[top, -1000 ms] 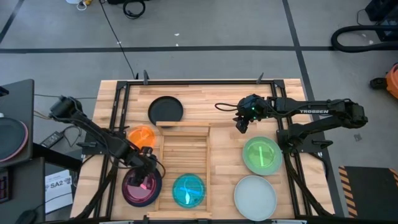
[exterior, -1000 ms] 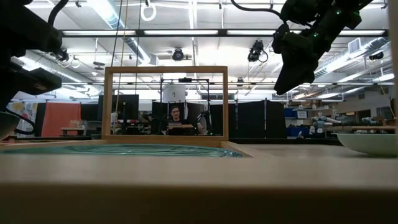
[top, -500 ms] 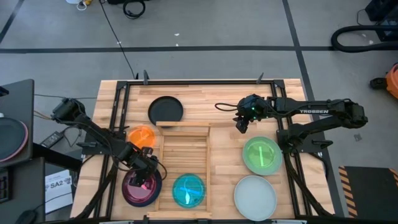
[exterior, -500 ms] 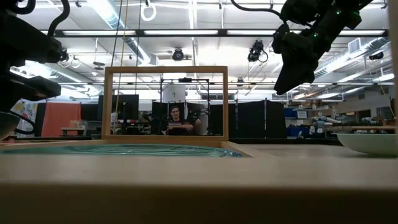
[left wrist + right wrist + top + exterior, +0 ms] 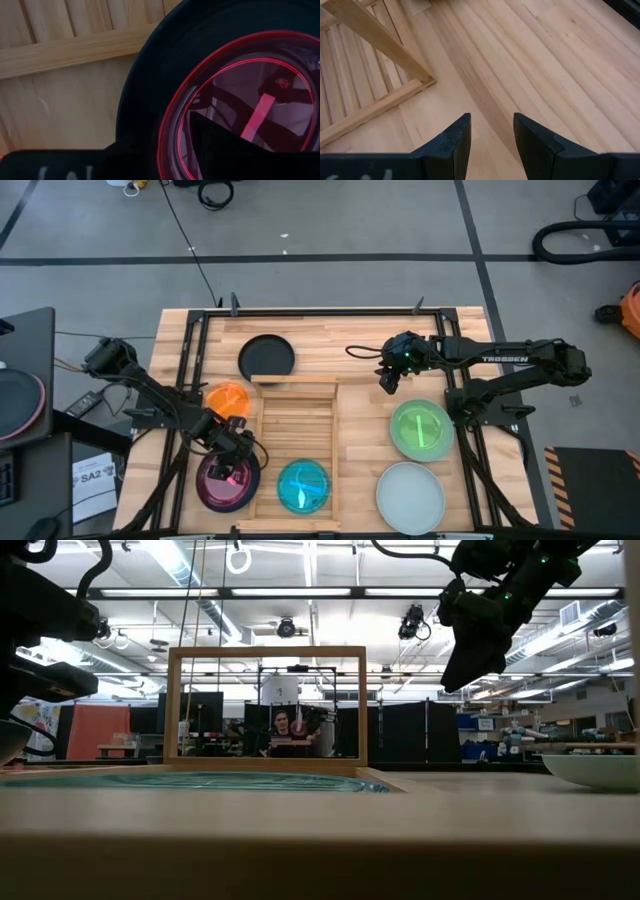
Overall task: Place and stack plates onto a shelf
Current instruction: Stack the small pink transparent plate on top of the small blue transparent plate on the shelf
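A translucent purple plate [image 5: 225, 482] [image 5: 250, 85] lies inside a larger dark plate [image 5: 201, 486] [image 5: 145, 75] at the table's near left. My left gripper [image 5: 236, 452] [image 5: 150, 145] points steeply down at their far right rim. It is open, one finger over the purple plate's inside and the other outside the dark rim. The shelf [image 5: 297, 391] lies mid-table with a blue plate [image 5: 303, 485] in its near end. My right gripper [image 5: 386, 385] [image 5: 491, 132] hangs open above bare tabletop, right of the shelf's far right corner [image 5: 427, 80]. My left gripper stands astride the stacked rims [image 5: 167, 125] of the purple and dark plates, coming from above. Whether its fingers touch the rims, I cannot tell. Both plates lie flat on the table.
An orange plate [image 5: 230, 398] lies just beyond the left gripper and a black plate [image 5: 267, 357] beyond the shelf. A green plate on a mint plate [image 5: 421, 430] and a pale plate [image 5: 409, 495] lie on the right. A person [image 5: 283, 730] sits in the room beyond.
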Available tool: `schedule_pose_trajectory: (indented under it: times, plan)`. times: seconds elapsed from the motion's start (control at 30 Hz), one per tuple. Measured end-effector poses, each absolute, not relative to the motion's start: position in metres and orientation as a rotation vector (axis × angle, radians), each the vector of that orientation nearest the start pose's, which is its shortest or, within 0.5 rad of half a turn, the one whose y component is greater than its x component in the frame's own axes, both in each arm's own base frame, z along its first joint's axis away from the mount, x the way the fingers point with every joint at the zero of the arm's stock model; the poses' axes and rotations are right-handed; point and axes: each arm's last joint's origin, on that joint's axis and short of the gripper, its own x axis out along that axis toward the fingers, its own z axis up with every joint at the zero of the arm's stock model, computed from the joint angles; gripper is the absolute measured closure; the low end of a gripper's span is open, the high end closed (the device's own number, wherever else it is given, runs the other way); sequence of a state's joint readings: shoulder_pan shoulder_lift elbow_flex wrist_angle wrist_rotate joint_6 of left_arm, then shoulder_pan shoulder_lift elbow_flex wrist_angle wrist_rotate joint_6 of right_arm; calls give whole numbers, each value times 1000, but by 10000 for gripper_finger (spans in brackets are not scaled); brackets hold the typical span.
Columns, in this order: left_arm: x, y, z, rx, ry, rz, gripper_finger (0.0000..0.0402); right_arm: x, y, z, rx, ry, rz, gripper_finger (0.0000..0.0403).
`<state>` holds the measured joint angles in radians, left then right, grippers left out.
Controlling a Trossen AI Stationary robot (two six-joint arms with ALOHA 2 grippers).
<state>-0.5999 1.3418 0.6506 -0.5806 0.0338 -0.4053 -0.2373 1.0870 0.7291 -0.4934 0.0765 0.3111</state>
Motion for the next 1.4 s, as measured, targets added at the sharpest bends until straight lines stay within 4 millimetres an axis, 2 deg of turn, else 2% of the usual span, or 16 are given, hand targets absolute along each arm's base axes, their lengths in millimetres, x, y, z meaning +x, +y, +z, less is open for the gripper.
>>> schedule_pose_trajectory:
  times: [0.8,1.3,1.4]
  plan:
    - [178,-122,158,26,1309,-271,391,205,-52,235,358,800,-425,249]
    - [177,-123,159,2,1326,-300,398,205,-52,235,358,801,-425,249]
    - [179,-125,164,-4,1325,-309,398,205,-52,235,358,800,-425,250]
